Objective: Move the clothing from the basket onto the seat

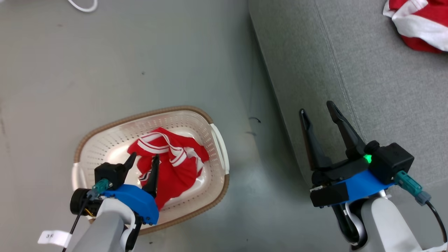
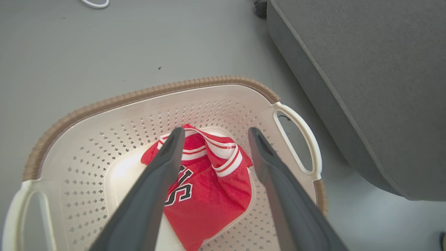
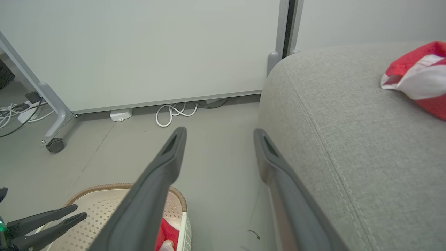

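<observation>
**A:** How do the left fingers (image 2: 153, 188) stand?

**B:** Spread wide, with nothing between them. They point down into the basket (image 2: 174, 86). In the left wrist view their tips frame the white-striped edge of the red garment (image 2: 212, 188).

**A:** Are they touching the cloth?

**B:** Hard to say. In the head view the tips overlap the red garment (image 1: 178, 164), but they may be hanging just above it.

**A:** And the garment itself?

**B:** It lies crumpled on the basket's floor, somewhat towards the sofa side. Black-and-white lettering shows on it beside the left-hand finger.

**A:** What about the right fingers (image 1: 344, 131)?

**B:** They are also wide apart and empty. They hover over the left edge of the seat (image 1: 367, 87), pointing away from the robot. From the right wrist view, one of them (image 3: 153, 181) crosses in front of the basket's near corner (image 3: 104, 205).

**A:** Where does the basket sit?

**B:** It sits on the grey floor (image 1: 105, 63), near the seat but apart from it.

**A:** Is anything on the seat?

**B:** A second garment (image 1: 420, 24), red with white panels, lies bunched on the cushion. It is well beyond the right fingers. A white cable (image 3: 170, 115) is looped on the floor by the far wall.
</observation>
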You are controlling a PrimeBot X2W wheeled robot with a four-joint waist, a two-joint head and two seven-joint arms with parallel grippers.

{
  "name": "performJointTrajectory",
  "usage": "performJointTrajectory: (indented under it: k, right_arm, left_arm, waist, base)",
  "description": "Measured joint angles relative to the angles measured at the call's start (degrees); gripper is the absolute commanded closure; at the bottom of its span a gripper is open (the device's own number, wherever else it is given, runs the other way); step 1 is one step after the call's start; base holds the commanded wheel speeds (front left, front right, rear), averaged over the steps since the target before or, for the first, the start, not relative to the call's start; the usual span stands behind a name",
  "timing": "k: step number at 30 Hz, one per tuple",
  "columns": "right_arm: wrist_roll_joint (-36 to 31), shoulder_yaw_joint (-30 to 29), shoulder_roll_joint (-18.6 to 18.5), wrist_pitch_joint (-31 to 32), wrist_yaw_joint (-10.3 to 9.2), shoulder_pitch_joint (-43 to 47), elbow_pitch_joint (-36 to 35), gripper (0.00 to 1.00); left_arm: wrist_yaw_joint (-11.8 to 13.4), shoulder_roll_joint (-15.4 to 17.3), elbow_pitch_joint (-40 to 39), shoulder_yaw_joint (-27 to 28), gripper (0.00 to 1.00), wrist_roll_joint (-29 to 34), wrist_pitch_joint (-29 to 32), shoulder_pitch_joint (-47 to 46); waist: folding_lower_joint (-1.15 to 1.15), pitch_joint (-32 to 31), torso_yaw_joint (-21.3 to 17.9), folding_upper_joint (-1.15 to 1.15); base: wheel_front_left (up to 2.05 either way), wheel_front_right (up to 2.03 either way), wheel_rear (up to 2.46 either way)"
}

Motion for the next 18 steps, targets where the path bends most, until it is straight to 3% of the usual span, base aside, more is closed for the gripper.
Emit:
performJointTrajectory:
  k: [9, 18]
  right_arm:
    - [1.90, 3.23, 0.00, -1.94, 0.00, -2.14, -1.48, 0.00]
    - [4.07, 5.38, 0.00, -3.52, 0.00, -4.37, -1.58, 0.00]
  left_arm:
    - [-0.01, 2.48, 7.31, -11.13, 0.00, -2.67, 2.91, -7.88]
    - [-0.01, 4.61, 11.40, -17.86, 0.00, -4.30, 4.91, -15.22]
  waist:
    - [0.00, 8.41, -3.54, 0.00]
    - [-0.01, 15.91, -6.24, 0.00]
  base:
    - [0.00, 0.00, 0.00]
    - [0.00, 0.00, 0.00]
